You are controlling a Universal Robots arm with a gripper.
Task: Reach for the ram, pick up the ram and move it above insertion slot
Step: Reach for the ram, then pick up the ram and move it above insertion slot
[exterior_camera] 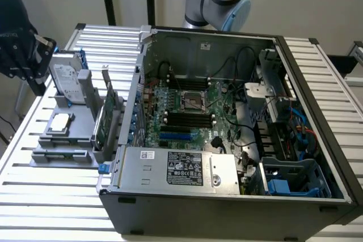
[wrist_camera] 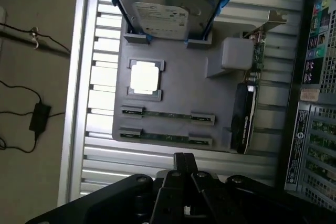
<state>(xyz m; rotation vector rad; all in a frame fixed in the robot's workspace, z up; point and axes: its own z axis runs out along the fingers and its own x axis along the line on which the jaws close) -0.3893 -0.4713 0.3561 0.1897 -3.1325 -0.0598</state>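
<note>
Hand point(wrist_camera: 184, 157): fingers pressed together, pinching nothing. Hovers over slatted tabletop point(wrist_camera: 100, 85), near grey holder point(wrist_camera: 181, 85), clear of it.
Ram point(wrist_camera: 166, 136): thin green stick, seated in holder slot nearest hand, untouched. Second ram stick point(wrist_camera: 168, 115) parallel, just beside it.
Same holder: CPU point(wrist_camera: 144, 77) flat beyond the sticks; hard drive point(wrist_camera: 168, 11) with blue rails at far end; expansion card point(wrist_camera: 247, 114) on edge along side toward PC case point(exterior_camera: 227, 208).
Case open, motherboard point(exterior_camera: 187, 111) exposed, black slots bare.

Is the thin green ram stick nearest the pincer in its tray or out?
In. The thin green ram stick lies in the grey tray's clips.
</note>
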